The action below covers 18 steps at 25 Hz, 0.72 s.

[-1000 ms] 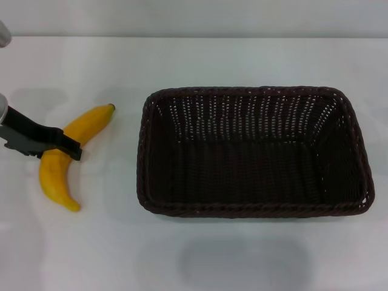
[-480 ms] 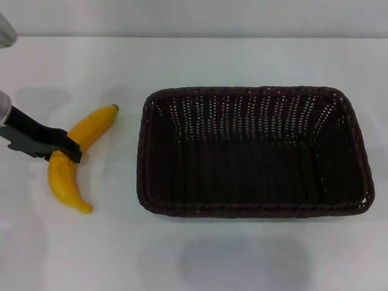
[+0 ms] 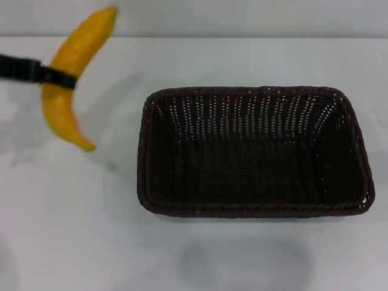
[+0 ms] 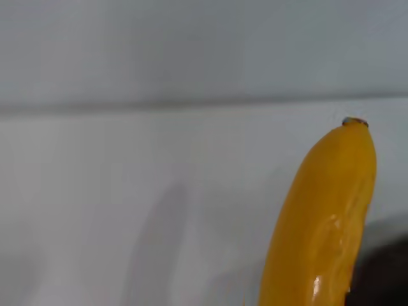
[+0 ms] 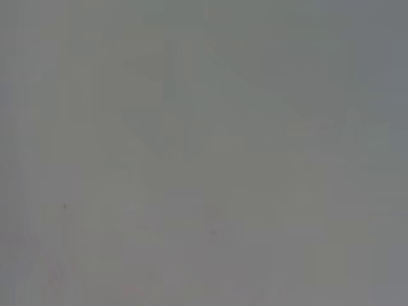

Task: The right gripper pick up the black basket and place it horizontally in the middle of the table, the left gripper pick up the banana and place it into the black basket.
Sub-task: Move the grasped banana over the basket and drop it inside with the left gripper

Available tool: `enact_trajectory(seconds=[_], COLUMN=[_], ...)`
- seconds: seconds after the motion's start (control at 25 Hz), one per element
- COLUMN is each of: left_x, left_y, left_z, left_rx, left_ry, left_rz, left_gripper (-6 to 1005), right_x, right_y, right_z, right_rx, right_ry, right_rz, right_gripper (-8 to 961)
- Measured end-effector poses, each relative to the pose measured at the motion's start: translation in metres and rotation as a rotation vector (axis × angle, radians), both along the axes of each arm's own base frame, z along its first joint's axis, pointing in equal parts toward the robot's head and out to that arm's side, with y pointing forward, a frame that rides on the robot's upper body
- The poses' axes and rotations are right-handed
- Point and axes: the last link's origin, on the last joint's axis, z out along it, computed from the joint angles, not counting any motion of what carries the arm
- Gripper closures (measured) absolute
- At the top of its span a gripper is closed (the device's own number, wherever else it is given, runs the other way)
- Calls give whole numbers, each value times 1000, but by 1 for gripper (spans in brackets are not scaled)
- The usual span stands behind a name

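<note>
The black basket [image 3: 251,151] lies lengthwise across the white table [image 3: 73,242], right of centre, and holds nothing. My left gripper [image 3: 57,77] reaches in from the left edge and is shut on the banana [image 3: 70,79], gripping it near its middle. The banana hangs in the air, well above the table and left of the basket, with one end up and the other pointing down. In the left wrist view the banana [image 4: 319,223] fills the lower right. My right gripper is out of view; its wrist view shows only a plain grey surface.
The table's far edge [image 3: 242,37] meets a grey wall. The dark basket corner [image 4: 382,268] shows beside the banana in the left wrist view.
My left gripper has lifted the banana off the table, up and toward the far edge. The basket has not moved.
</note>
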Motion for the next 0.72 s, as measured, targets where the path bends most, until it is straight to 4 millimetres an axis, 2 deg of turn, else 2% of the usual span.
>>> enact_trajectory(seconds=[0.12,0.28,0.56,0.72], left_x=[27,48,74,79], left_y=[-17,-26,-9,-4], left_z=[1,-17,-60,-83], left_rx=[-70,-149,-257,-310], left_ry=[-146,-255,-342,-379], left_rz=[-200,-330,-398,-409], left_gripper=[459,445,419,404], right_x=[-1,-4,-3,-2], right_y=[-4,-6,-15,-16], right_z=[3,3,4,4], right_rx=[6,7,7,6], right_ry=[9,15,25,25], right_rz=[20,40,60,58], right_gripper=[299,300,300,300])
